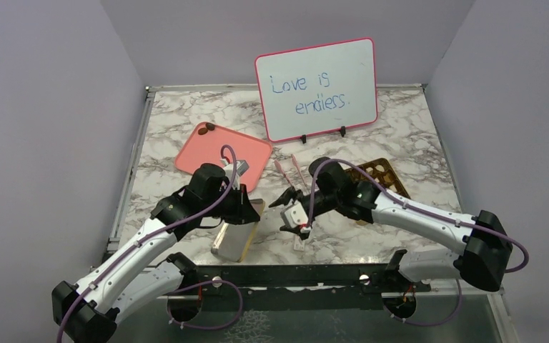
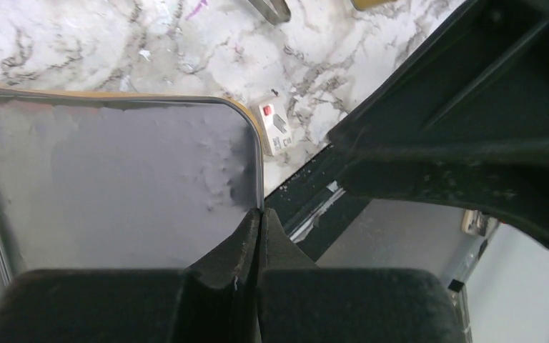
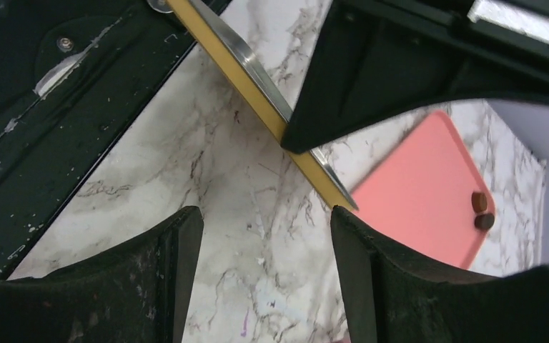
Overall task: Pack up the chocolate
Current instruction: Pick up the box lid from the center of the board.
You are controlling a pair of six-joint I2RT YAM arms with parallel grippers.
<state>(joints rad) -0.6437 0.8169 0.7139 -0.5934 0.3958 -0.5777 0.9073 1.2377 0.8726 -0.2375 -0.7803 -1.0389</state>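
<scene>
L gripper (image 2: 259, 218) on box (image 1: 233, 241) edge; 2 chocolates (image 1: 209, 127), tray (image 1: 199, 154) corner (R gripper (image 3: 264, 214) agape)

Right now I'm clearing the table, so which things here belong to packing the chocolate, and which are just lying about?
Job: chocolates, pink tray under them, compartment box, lid in left gripper.
Lying about: whiteboard, white tag.

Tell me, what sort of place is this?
Probably a robot test booth: plain lilac walls close in a marble-patterned table, a left arm and a right arm are bolted at its near edge, and a handwritten whiteboard stands as a prop.
</scene>
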